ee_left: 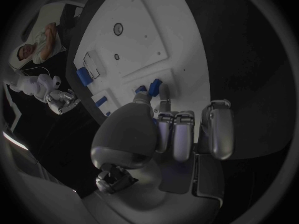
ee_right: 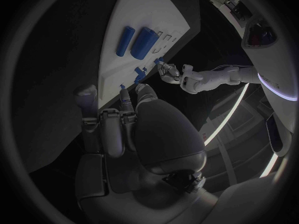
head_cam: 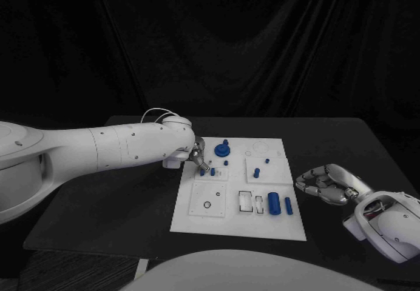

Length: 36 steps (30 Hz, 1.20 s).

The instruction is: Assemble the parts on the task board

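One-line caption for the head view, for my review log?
Left hand reaches small blue parts at the task board's left edge; right hand hovers curled above the table beside the board.

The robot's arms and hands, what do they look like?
Both arms are smooth white shells; the left arm has small dark dots and a thin white cable looped at its wrist. Each ends in a silver metallic hand with rounded segmented fingers: left hand, right hand.

White arms with small dark screws; each silver robot hand [head_cam: 328,183] many-fingered.
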Each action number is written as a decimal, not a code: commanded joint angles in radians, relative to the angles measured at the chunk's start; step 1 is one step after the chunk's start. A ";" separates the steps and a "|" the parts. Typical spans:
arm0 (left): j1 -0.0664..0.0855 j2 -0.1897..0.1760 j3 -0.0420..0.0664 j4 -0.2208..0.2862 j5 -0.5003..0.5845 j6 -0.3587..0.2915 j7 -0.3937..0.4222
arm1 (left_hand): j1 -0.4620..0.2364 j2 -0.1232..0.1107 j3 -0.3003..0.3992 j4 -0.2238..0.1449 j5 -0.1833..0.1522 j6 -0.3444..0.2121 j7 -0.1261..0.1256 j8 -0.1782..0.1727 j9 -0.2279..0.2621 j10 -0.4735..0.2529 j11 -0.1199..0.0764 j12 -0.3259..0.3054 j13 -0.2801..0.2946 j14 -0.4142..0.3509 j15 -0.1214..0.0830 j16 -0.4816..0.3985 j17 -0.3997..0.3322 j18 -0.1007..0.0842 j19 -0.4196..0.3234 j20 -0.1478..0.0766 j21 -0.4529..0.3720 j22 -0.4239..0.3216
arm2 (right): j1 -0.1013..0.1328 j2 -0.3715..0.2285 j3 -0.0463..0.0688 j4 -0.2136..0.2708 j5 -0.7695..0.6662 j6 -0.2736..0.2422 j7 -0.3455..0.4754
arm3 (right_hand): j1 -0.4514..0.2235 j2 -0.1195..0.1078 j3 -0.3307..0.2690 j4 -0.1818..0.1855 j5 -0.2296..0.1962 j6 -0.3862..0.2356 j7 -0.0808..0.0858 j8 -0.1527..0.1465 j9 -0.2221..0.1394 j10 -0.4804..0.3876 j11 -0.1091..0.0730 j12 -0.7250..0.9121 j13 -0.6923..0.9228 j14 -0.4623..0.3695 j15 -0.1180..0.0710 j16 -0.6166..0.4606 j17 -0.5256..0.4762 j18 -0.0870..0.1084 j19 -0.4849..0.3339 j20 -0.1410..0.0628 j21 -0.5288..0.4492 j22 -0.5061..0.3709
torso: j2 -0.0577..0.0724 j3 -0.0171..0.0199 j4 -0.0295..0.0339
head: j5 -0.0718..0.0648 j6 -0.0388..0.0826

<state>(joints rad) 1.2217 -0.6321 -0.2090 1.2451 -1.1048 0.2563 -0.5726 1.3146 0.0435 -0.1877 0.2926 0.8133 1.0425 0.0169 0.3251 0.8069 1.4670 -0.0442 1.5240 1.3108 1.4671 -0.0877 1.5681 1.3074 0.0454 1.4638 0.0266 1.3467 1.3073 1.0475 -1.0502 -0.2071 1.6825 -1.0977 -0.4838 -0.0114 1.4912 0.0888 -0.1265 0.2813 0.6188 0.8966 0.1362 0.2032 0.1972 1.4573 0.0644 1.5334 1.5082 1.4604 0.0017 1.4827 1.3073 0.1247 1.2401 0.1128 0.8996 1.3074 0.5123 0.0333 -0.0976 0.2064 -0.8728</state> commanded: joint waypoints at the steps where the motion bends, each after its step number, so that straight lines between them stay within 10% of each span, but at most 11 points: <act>1: -0.006 -0.005 -0.004 0.001 0.004 0.027 -0.008 | -0.001 -0.019 0.020 -0.001 0.033 0.005 0.002 -0.009 0.004 0.058 -0.001 -0.004 0.220 0.104 -0.005 0.003 0.263 0.005 0.014 -0.006 -0.006 0.196 | -0.002 0.000 0.000 0.001 -0.005 0.001 -0.011 | 0.012 -0.001 0.009 0.000 0.006 0.002 0.002 0.005 0.000 0.046 -0.002 -0.003 0.006 0.035 -0.001 -0.003 0.146 0.009 -0.007 -0.002 -0.005 0.087 | 0.000 -0.0001 0.0003 | 0.001 0.000; 14: -0.006 -0.021 -0.004 0.022 0.004 0.015 -0.011 | 0.005 -0.052 0.082 -0.002 0.081 0.006 0.003 -0.019 0.013 0.052 -0.001 -0.013 0.215 0.104 -0.005 0.003 0.263 0.006 0.012 -0.006 -0.014 0.194 | -0.002 0.001 0.000 -0.001 -0.005 0.001 -0.012 | 0.012 -0.001 0.009 0.000 0.006 0.002 0.002 0.005 0.000 0.046 -0.002 -0.003 0.006 0.035 -0.001 -0.003 0.146 0.009 -0.007 -0.002 -0.005 0.087 | 0.000 0.0000 0.0004 | 0.004 0.000; 36: -0.006 -0.050 -0.004 0.068 0.004 -0.111 0.013 | 0.019 -0.113 0.212 -0.004 0.046 0.031 -0.014 0.019 0.076 0.061 -0.016 -0.009 0.218 0.104 -0.019 0.003 0.263 0.003 0.026 -0.020 -0.003 0.198 | -0.003 0.004 0.000 -0.004 -0.005 -0.002 -0.013 | 0.014 -0.002 0.011 -0.001 0.005 0.001 0.002 0.005 0.000 0.040 -0.002 -0.006 0.001 0.032 -0.001 -0.007 0.140 0.011 -0.013 -0.003 -0.017 0.084 | 0.000 0.0002 0.0006 | 0.005 0.000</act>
<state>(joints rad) 1.2173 -0.6803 -0.2135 1.3062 -1.1058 0.2119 -0.5818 1.3353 -0.0588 0.0204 0.2884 0.8624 1.0685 0.0040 0.3400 0.8794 1.4665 -0.0520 1.5161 1.3087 1.4668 -0.1021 1.5681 1.3074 0.0456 1.4676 0.0156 1.3419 1.3073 1.0473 -1.0466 -0.2071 1.6789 -1.0977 -0.4838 -0.0117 1.4972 0.0872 -0.1210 0.2814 0.6188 0.8966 0.1362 0.2032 0.1972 1.4572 0.0645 1.5323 1.5082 1.4596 0.0041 1.4787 1.3073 0.1246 1.2309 0.1109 0.8840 1.3080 0.5124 0.0333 -0.0971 0.2132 -0.8727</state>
